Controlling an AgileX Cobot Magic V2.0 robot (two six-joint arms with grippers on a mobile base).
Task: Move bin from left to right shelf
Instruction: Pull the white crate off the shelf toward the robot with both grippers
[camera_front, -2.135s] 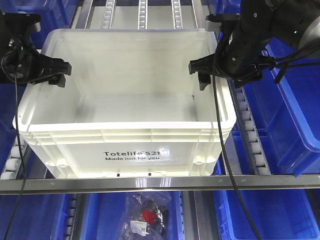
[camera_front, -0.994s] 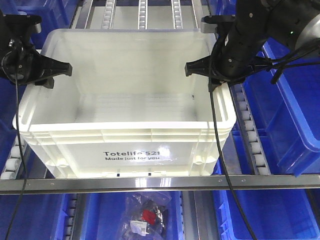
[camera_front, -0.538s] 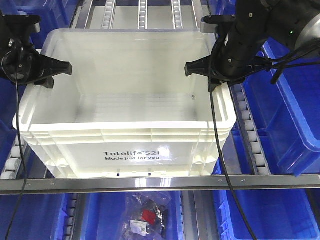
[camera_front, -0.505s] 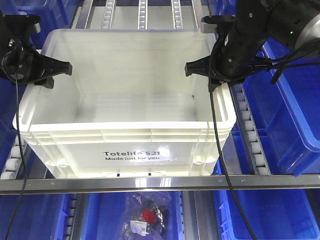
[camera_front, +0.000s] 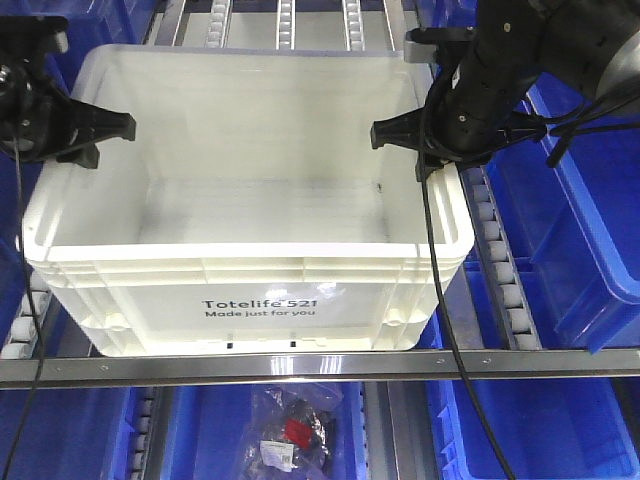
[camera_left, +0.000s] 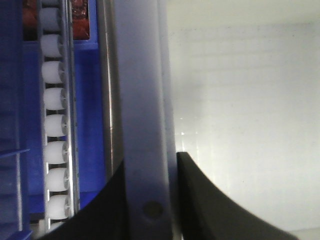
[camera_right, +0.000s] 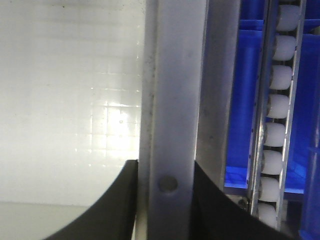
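The bin (camera_front: 260, 290), a large empty white tote with black "Totelife 521" print on its front wall, sits on the roller shelf in the front view. My left gripper (camera_front: 100, 135) is shut on its left rim and my right gripper (camera_front: 408, 140) is shut on its right rim. In the left wrist view the rim of the bin (camera_left: 145, 125) runs between the black fingers (camera_left: 200, 200) of the left gripper (camera_left: 150, 200). The right wrist view shows the bin (camera_right: 172, 100) rim pinched the same way by the right gripper (camera_right: 165, 200).
Roller rails (camera_front: 500, 270) flank the tote and a metal bar (camera_front: 320, 365) crosses the shelf front. Blue bins (camera_front: 590, 230) stand to the right and below. A clear bag of small parts (camera_front: 290, 430) lies on the lower level.
The bin now looks slightly larger and its left side has shifted left and up. My left gripper moved left and up with the rim. The right gripper barely moved.
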